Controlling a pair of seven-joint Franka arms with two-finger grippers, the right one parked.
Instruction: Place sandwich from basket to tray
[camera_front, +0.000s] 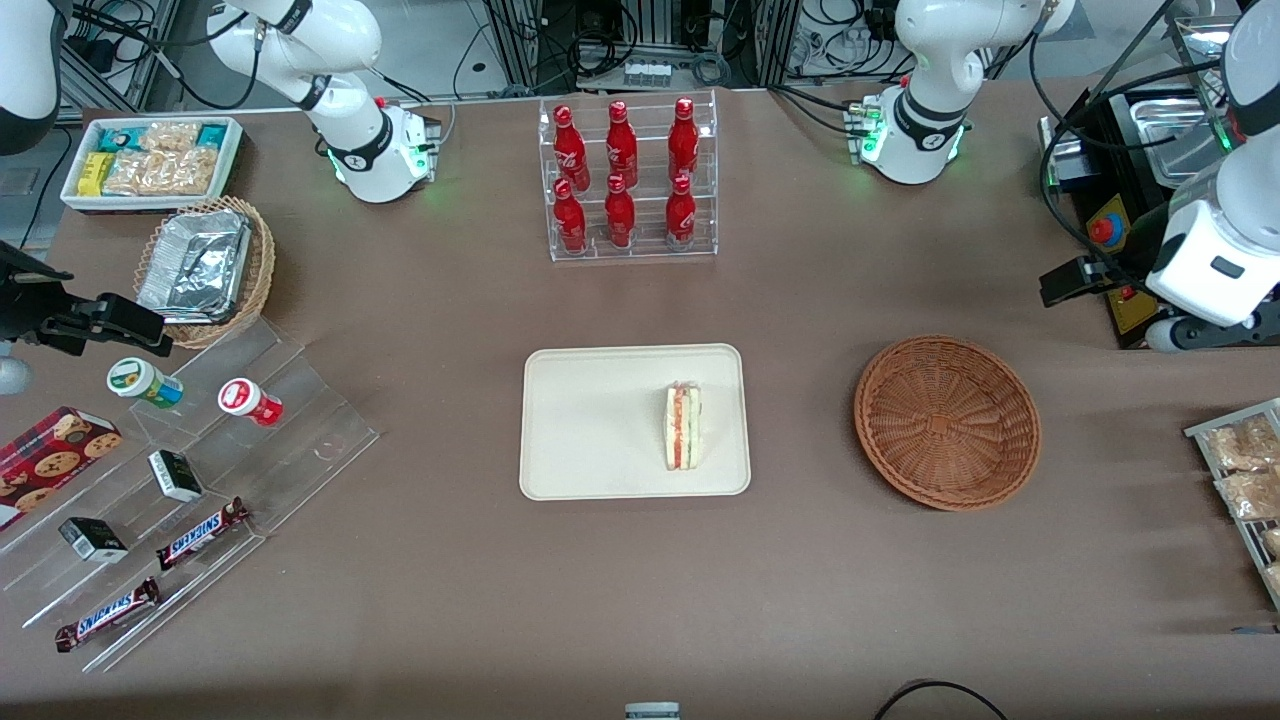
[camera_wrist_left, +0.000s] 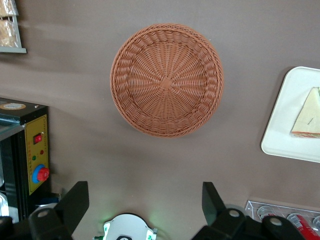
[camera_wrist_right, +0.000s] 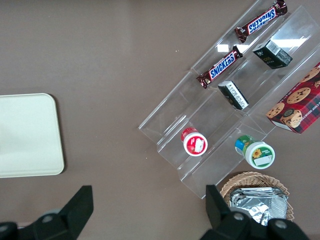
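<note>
Sandwich (camera_front: 684, 427): on tray (camera_front: 580, 420), centre of front frame, long axis running toward front camera.
Basket (camera_front: 947, 421): empty, right of tray.
Pincer (camera_wrist_left: 145, 202): wide open, empty, above bench, basket between it and sandwich.
Placement judged complete.

The gripper (camera_wrist_left: 145, 200) hangs high above the brown table (camera_wrist_left: 90, 135), its two dark fingers (camera_wrist_left: 75, 200) spread wide with nothing between them. Below it sits the basket (camera_wrist_left: 166, 80) — round, reddish-brown wicker, with only its woven floor showing. Apart from the basket lies the tray (camera_wrist_left: 287, 120), cut off by the frame edge, and on it the sandwich (camera_wrist_left: 307, 115) — a pale wedge with a thin red line along one edge.
</note>
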